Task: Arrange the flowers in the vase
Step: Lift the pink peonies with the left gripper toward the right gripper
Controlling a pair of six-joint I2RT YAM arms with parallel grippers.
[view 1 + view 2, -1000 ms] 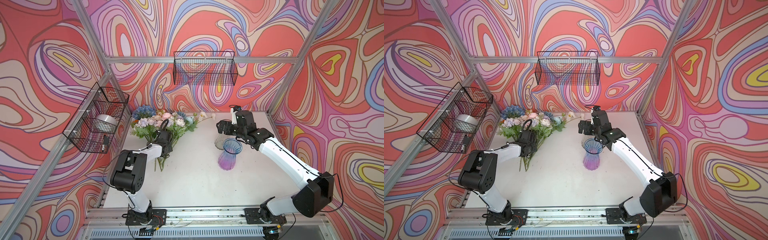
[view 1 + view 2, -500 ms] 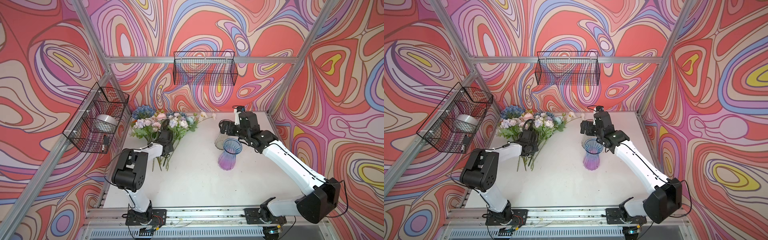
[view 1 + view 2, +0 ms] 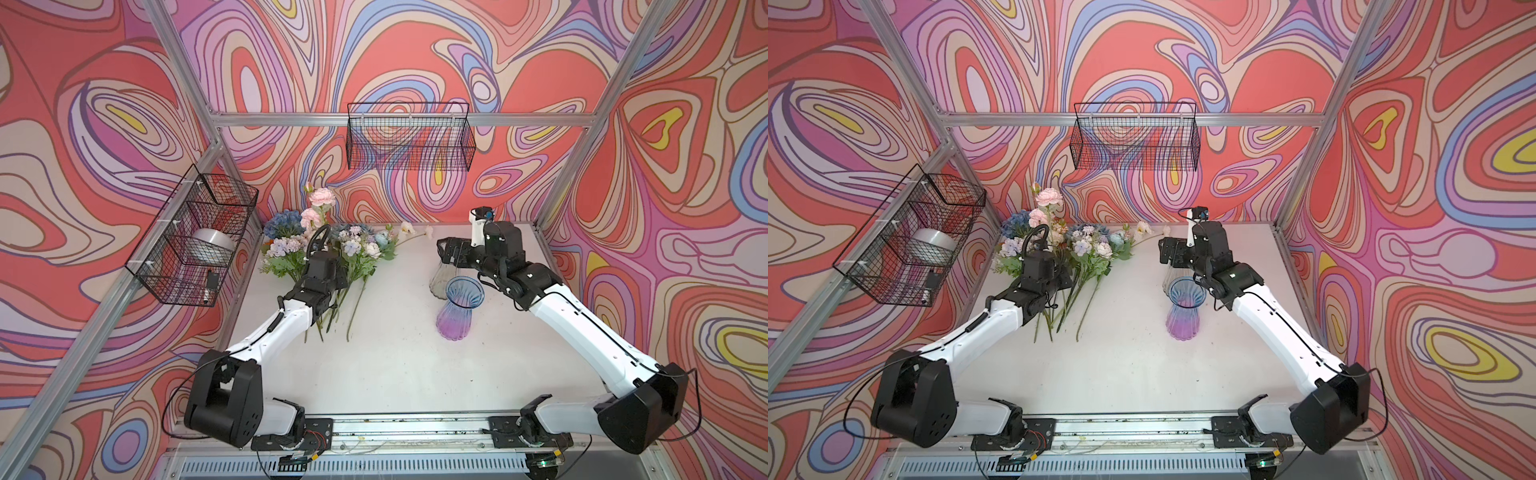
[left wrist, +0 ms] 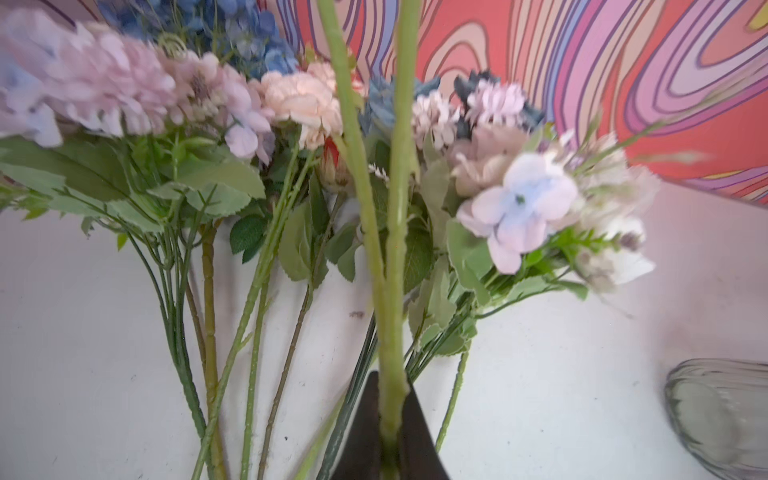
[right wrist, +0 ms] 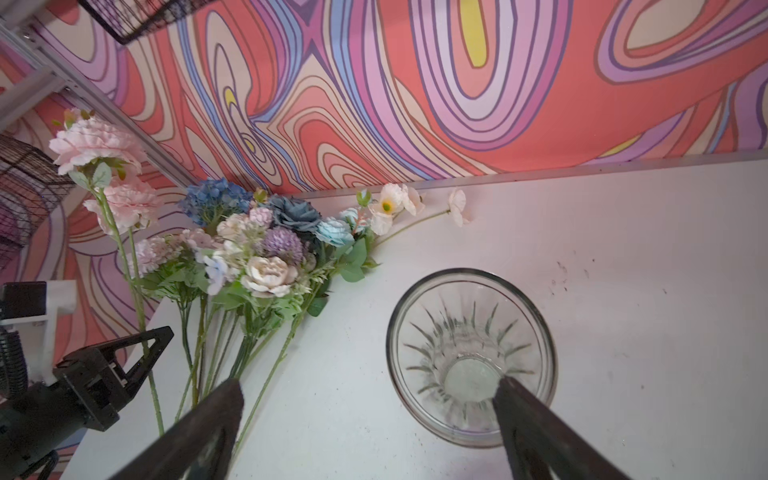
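While no bloom stands in a vase yet, the flowers [image 3: 332,249] lie heaped at the far-left corner of the white table [image 3: 395,374], stems fanned toward the front edge, all but one. A twin-headed pink rose stem [image 4: 390,249] stands upright above the heap, clamped between the closed jaws of the left gripper [image 4: 388,384], its blooms [image 3: 321,199] showing against the back wall. Right of the middle, nearer the far edge, a blue-to-purple ribbed vase [image 3: 459,309] and, just behind it, a clear glass vase [image 5: 469,353] stand upright and empty. The right gripper [image 5: 368,388] hovers over the clear one, jaws wide apart, holding nothing. On this evidence the job has barely begun — one stem lifted, none placed, the whole heap left to move.
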